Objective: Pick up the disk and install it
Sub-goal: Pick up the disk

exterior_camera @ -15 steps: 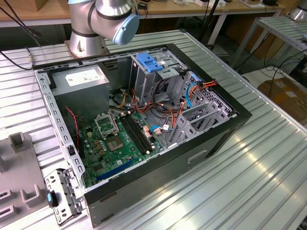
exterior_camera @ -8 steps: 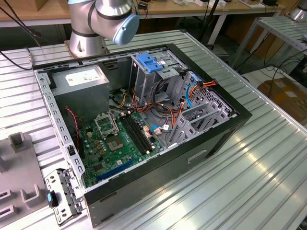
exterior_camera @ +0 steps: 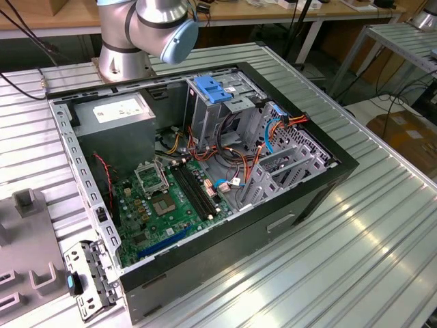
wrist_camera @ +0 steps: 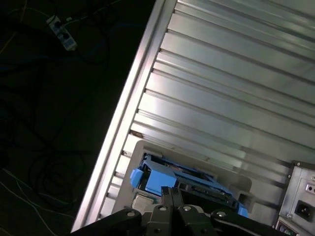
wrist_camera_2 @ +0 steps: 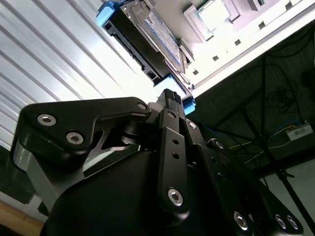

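Pincer (wrist_camera: 171,191) looks narrow to us, tips together, holding nothing. We see it well above the disk (wrist_camera: 197,183), resting in a grey holder (wrist_camera: 197,152) on the bench (wrist_camera: 221,88).

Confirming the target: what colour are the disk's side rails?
Blue; the disk shows best in the first wrist view.
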Tool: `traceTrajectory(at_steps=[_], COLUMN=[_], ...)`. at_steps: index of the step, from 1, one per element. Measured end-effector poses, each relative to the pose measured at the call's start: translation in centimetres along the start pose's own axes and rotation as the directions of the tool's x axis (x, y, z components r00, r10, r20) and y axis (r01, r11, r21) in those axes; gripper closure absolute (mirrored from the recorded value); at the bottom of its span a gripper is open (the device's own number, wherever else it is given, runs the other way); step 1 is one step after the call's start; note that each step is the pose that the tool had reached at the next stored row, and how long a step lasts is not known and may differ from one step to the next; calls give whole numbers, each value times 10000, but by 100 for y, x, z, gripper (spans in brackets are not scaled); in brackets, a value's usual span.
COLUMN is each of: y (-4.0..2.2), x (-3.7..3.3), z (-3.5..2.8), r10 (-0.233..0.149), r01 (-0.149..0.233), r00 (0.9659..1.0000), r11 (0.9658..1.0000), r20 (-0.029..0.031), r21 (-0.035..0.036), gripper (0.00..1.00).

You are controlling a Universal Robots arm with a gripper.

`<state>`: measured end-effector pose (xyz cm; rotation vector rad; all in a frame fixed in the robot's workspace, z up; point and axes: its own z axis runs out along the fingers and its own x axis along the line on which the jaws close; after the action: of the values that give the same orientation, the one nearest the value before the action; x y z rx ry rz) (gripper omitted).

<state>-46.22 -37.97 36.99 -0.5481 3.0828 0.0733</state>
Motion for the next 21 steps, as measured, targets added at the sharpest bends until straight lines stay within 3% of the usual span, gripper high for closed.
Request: traceTrajectory(at_steps=[4,6,8,12,13,15,17,18,19,20,21], y=[-1,-1,-1,-1,-1,-1,-1,-1,-2,-2,-2], x=[-3,-3,-4,-4,-4,-4,-4,-4,-4,-4,-4], z=[0,0,0,0,0,1,1,1,2,2,2], r10=[-628,-1008,-1441,-2237,-2512,-2875,-3457,-3611,-3849,-4013,-4247], r01=[628,1008,1441,2237,2512,2874,3456,3610,3848,4012,4245], r00=[9980,9949,9895,9746,9679,9577,9382,9324,9228,9158,9052], r11=[9980,9949,9896,9746,9679,9578,9383,9325,9230,9159,9053], r20=[-28,-44,-63,-96,-107,-121,-143,-149,-158,-164,-173], r21=[-12,-20,-30,-51,-59,-70,-88,-94,-102,-108,-117], gripper=[89,89,89,89,89,89,89,89,89,89,89])
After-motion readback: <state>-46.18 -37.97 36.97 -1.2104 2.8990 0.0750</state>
